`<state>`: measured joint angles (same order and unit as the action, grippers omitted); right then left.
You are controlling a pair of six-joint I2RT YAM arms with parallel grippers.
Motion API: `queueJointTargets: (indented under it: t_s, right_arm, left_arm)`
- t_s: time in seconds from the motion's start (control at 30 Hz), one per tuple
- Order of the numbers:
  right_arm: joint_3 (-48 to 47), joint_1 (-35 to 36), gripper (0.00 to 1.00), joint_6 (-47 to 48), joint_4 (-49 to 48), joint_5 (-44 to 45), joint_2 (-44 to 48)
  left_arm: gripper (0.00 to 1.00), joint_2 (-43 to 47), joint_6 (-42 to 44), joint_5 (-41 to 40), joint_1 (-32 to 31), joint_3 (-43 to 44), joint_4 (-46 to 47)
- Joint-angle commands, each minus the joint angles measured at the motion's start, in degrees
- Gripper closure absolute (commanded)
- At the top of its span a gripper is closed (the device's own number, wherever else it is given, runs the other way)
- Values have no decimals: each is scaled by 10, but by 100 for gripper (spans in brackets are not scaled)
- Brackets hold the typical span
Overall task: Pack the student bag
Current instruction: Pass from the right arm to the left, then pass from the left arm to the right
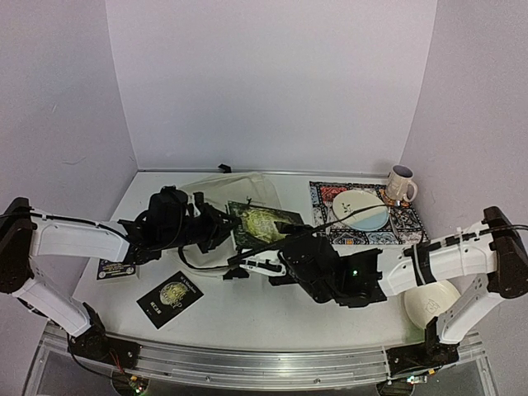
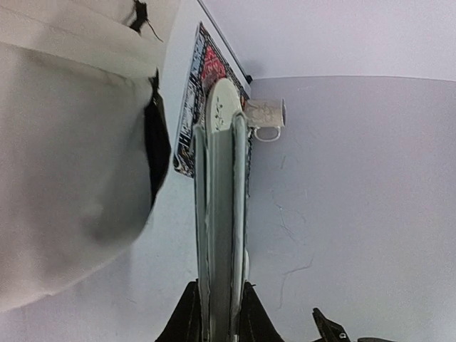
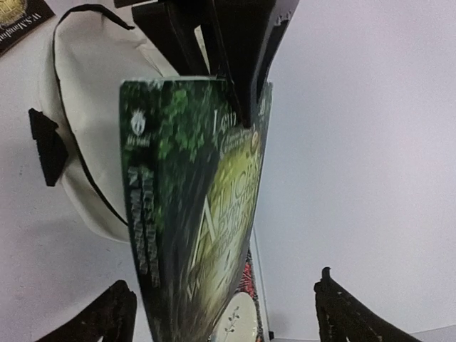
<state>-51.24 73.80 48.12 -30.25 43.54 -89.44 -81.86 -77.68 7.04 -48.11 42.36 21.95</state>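
The student bag (image 1: pixel 241 186) is cream fabric with black zipper lines and lies at the back centre, largely hidden behind the arms. It also shows in the left wrist view (image 2: pixel 71 178) and the right wrist view (image 3: pixel 85 135). My left gripper (image 1: pixel 216 228) is shut on the edge of a green-covered book (image 1: pixel 261 223) and holds it up in front of the bag. The book's page edge stands between the left jaws (image 2: pixel 219 214). My right gripper (image 1: pixel 247 266) is open beside the book, with its fingers (image 3: pixel 114 313) spread to either side of the green cover (image 3: pixel 199 199) without touching it.
A black booklet (image 1: pixel 169 297) and a smaller black card (image 1: pixel 115 270) lie at the front left. A patterned placemat (image 1: pixel 404 224) at the back right carries a plate (image 1: pixel 360 209) and a mug (image 1: pixel 400 183). A white bowl (image 1: pixel 431 301) sits by the right arm.
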Motion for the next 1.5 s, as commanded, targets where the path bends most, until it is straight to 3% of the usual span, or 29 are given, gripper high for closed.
queueJointTargets:
  t_s: [0.0, 0.2, 0.33, 0.57, 0.73, 1.13, 1.47]
  right_arm:
    - [-34, -11, 3, -109, 82, -78, 61]
    - [-78, -101, 2, -249, 204, -290, 87]
    - [-91, -183, 2, -338, 223, -451, 98]
    - [-94, -353, 2, -511, 216, -728, 82]
    - [-71, -453, 2, -648, 132, -893, 47]
    - [-82, -487, 2, -798, 8, -1046, -30]
    - [-74, -485, 19, -904, -100, -1119, -35]
  left_arm:
    - [100, 55, 45, -7, 26, -5, 49]
    - [100, 85, 90, 31, 61, -26, 52]
    - [100, 93, 105, 73, 83, -36, 65]
    - [100, 93, 74, 152, 118, -78, 186]
    - [100, 73, 38, 193, 122, -94, 274]
    - [100, 69, 14, 235, 121, -80, 322]
    - [100, 52, 7, 252, 117, -64, 356]
